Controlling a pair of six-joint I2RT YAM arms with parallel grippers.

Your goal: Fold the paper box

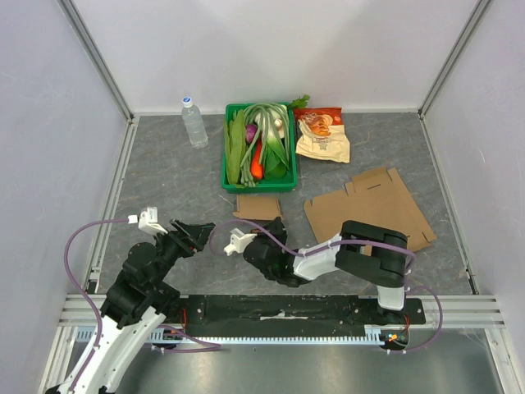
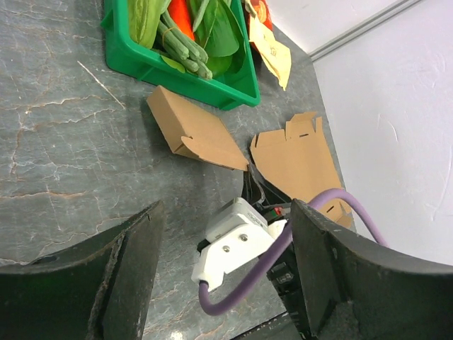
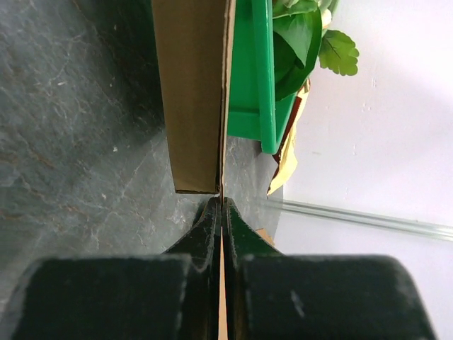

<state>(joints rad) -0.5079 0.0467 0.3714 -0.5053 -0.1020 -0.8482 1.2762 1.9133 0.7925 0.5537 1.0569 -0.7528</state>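
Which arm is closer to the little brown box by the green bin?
Right. The right end effector is pinching the little brown box by its edge. The left end effector is open, off to the box's left, not touching it.

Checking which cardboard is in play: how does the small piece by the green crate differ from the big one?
The small piece is folded up; the big piece lies flat with its tabs spread. The small piece is pinched at its edge by the right gripper; no gripper holds the big piece. The small piece lies beside the green crate, the big piece farther right. Both are plain brown cardboard.
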